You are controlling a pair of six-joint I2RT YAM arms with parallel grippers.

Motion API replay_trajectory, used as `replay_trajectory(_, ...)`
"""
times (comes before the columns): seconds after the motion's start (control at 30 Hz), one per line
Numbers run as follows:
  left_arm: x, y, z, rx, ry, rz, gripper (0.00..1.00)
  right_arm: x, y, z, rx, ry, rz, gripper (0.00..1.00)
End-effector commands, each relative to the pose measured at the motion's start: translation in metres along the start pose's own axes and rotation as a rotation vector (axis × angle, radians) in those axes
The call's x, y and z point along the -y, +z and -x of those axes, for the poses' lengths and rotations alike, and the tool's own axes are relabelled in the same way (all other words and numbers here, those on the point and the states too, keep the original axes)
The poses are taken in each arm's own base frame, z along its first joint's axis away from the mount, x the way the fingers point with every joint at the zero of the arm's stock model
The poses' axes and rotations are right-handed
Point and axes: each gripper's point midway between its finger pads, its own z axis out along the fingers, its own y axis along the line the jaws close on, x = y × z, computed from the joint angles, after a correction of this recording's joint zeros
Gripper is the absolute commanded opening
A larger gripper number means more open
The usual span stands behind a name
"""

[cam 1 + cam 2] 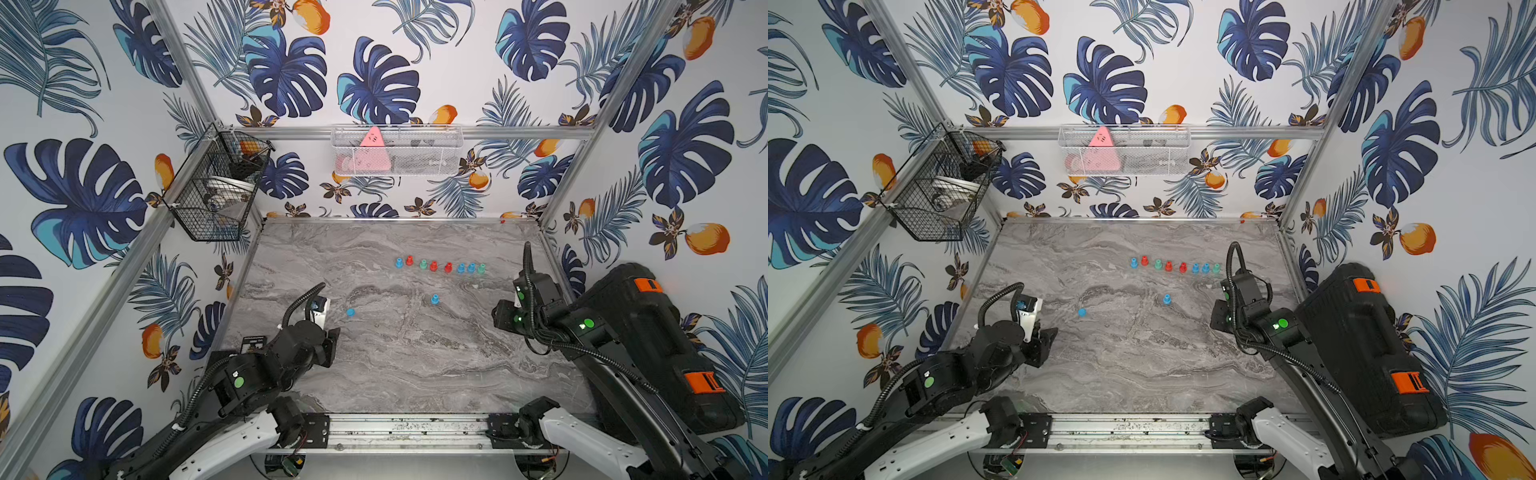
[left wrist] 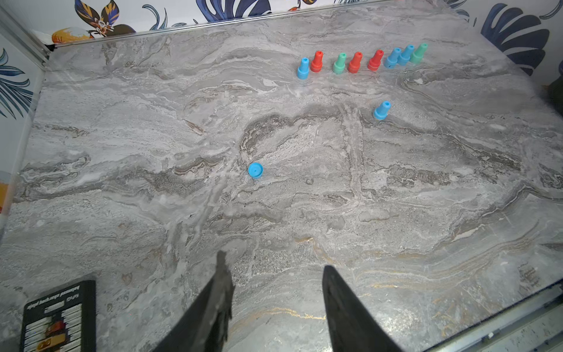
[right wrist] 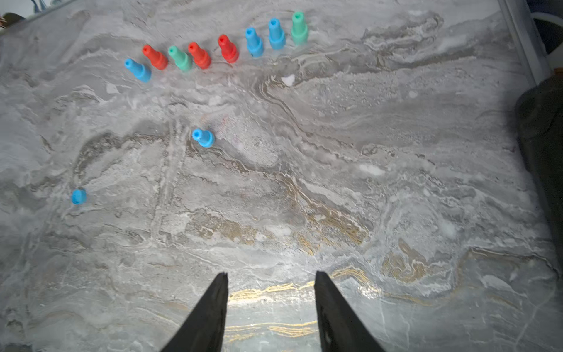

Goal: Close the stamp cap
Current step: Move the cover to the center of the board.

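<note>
Now the blue cap [image 1: 350, 312] lies loose on the marble table [image 1: 415, 365], nearer the robot than the row of stamps [image 1: 433, 266] and off toward the left arm's side. The uncapped blue stamp [image 1: 435, 299] stands upright near that row. The left gripper [image 2: 274, 263] and the right gripper [image 3: 271, 275] hover well apart from the row, jaws parted and empty.

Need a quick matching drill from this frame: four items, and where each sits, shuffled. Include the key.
Items
1 loose blue cap
2 lone blue stamp
3 pink triangle
4 black case

Places
a in the white mesh basket
b upright, in front of the stamp row
c off the table, along its right edge
d flat on the table, fitted to nothing

Pairs: 1-d, 2-b, 3-a, 4-c
</note>
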Motion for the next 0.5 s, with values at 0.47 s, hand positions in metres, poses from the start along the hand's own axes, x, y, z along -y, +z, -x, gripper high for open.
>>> replay_trajectory(0.47, 0.054, 0.051, 0.0, -0.075, -0.123, -0.124, 0.52, 0.0, -0.022, -0.001, 0.091, 0.001, 0.085, 0.51)
